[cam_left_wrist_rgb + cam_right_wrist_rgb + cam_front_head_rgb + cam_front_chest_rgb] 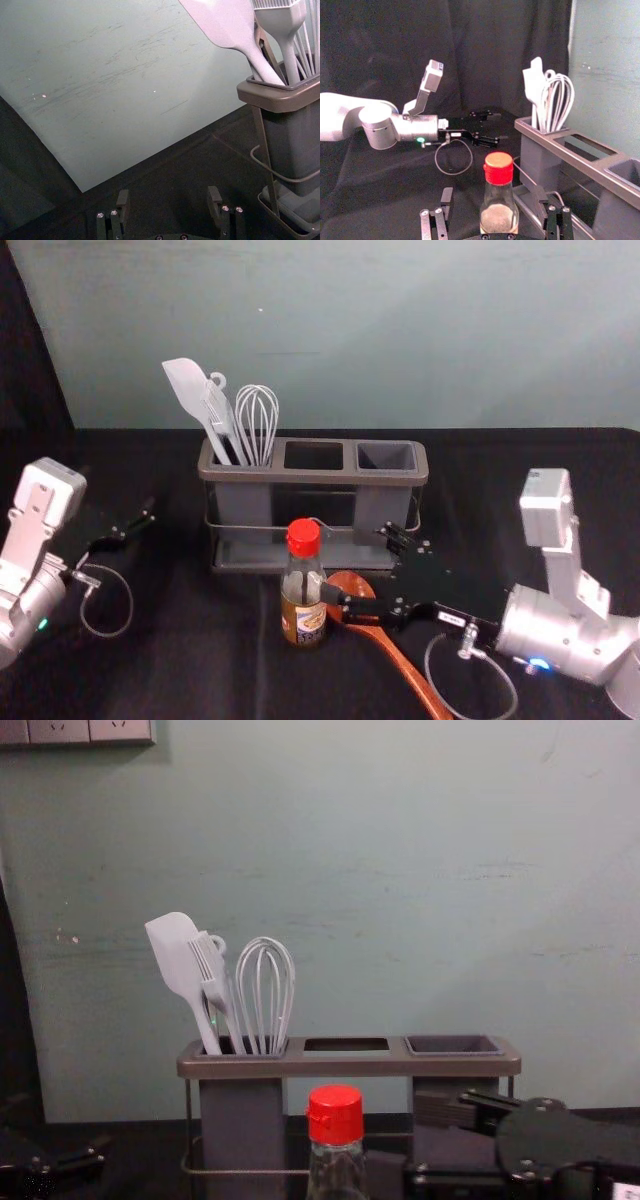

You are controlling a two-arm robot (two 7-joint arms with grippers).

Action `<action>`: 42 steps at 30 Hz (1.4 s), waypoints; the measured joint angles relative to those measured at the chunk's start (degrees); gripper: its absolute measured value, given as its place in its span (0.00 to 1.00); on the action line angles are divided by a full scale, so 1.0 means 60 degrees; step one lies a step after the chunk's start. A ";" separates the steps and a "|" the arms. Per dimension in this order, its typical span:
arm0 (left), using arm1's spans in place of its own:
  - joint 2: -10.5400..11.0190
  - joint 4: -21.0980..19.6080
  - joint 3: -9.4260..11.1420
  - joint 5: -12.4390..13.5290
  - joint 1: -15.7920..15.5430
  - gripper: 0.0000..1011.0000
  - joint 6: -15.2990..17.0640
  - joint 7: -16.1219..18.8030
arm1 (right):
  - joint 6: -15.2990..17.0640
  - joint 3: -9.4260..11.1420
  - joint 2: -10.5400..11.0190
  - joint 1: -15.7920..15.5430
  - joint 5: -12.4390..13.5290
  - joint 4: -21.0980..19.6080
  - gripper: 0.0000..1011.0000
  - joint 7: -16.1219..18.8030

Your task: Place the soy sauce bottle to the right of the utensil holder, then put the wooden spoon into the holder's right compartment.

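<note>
at the far left of the head view, find the left gripper (135, 520) idle over the dark cloth (200, 670), aimed inward, well apart from the bottle, claw released, fingers spread wide in the left wrist view. moving right, reach the utensil holder (390, 478), standing in front of the pale green wall (450, 340), and see a white spatula (190, 390), a brush (211, 970) and a whisk (257, 415) upright or leaning in its left compartment (243, 505). next, spot the soy sauce bottle (303, 605), red-capped and upright on the cloth, in front of the holder's middle part rather than to its right. just right of the bottle, see the bowl of the wooden spoon (400, 665), lying on the cloth with its handle slanting toward the near edge, partly hidden under the right gripper (355, 562). find that gripper reaching in from the right, well above the cloth beside the bottle, claw released, fingers parted with the bottle lined up between them in the right wrist view; cannot tell whether either finger touches the glass. behind it, note the holder's right compartment (382, 505)
</note>
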 joint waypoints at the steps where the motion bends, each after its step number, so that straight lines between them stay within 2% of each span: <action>1: 0.0000 0.0000 0.0001 0.0000 0.0000 1.00 -0.0001 -0.0001 | 0.0023 -0.0038 -0.0025 0.0054 -0.0007 0.0034 0.99 0.0011; 11: -0.0001 0.0000 0.0000 0.0000 0.0000 1.00 0.0000 0.0000 | 0.0372 -0.0643 -0.0450 0.0931 -0.0333 0.0533 0.99 0.0048; 19: 0.0000 0.0000 0.0001 0.0000 0.0001 1.00 0.0000 0.0000 | 0.0470 -0.0922 -0.0755 0.1426 -0.0523 0.0951 0.99 -0.0013; 32: 0.0000 0.0000 0.0000 0.0000 0.0001 1.00 0.0000 0.0000 | 0.0456 -0.1127 -0.1001 0.1743 -0.0654 0.1191 0.99 -0.0085; 42: 0.0000 0.0000 0.0001 0.0000 0.0001 1.00 0.0000 0.0000 | 0.0376 -0.1145 -0.1073 0.1757 -0.0679 0.1305 0.99 -0.0143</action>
